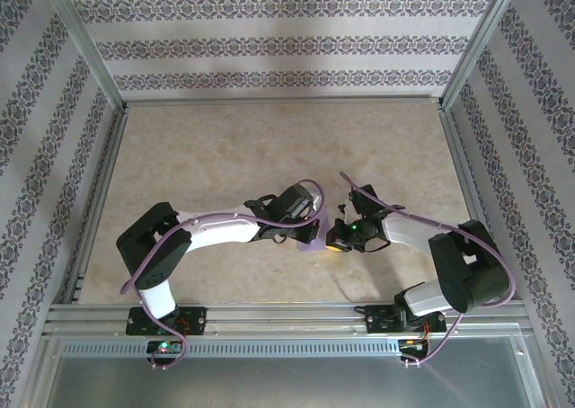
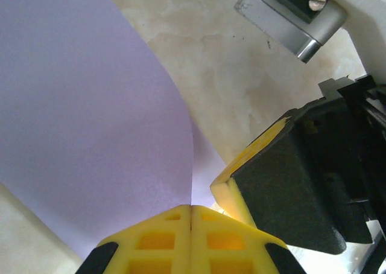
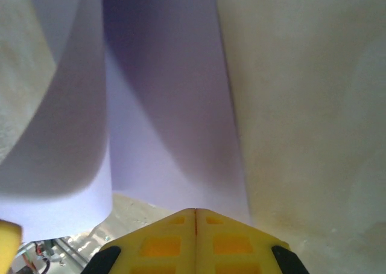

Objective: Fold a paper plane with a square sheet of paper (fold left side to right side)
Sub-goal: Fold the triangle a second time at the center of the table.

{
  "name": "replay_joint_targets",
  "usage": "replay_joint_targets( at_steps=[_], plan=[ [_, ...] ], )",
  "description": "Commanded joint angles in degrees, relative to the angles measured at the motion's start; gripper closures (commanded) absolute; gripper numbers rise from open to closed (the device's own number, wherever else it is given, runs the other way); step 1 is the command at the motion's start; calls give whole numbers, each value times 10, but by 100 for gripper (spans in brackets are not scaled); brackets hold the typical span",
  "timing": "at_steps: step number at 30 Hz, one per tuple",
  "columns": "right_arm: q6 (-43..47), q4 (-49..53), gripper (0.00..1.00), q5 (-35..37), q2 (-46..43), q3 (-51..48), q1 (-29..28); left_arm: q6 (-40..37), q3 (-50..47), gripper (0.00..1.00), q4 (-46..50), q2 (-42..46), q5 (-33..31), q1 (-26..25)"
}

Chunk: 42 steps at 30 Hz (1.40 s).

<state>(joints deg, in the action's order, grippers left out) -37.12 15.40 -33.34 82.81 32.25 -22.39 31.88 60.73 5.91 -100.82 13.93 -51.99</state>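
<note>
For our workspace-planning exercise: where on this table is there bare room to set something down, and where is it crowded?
Free: the far half of the table, right up to the back wall, corner to corner. Crowded: near centre, where the left pincer and right pincer both grip the square sheet of paper.
</note>
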Motion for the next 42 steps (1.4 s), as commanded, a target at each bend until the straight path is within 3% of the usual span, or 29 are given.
replay_joint_targets(
  at_steps=[1,17,42],
  plan=[
    [10,10,100,28,13,16,-8,9,-10,100,-13,1,9,9],
    [30,49,100,64,38,25,-20,5,-29,100,-17,-17,61,55],
    [28,53,100,58,28,19,-27,-37,-29,100,-5,-50,50,88]
  ],
)
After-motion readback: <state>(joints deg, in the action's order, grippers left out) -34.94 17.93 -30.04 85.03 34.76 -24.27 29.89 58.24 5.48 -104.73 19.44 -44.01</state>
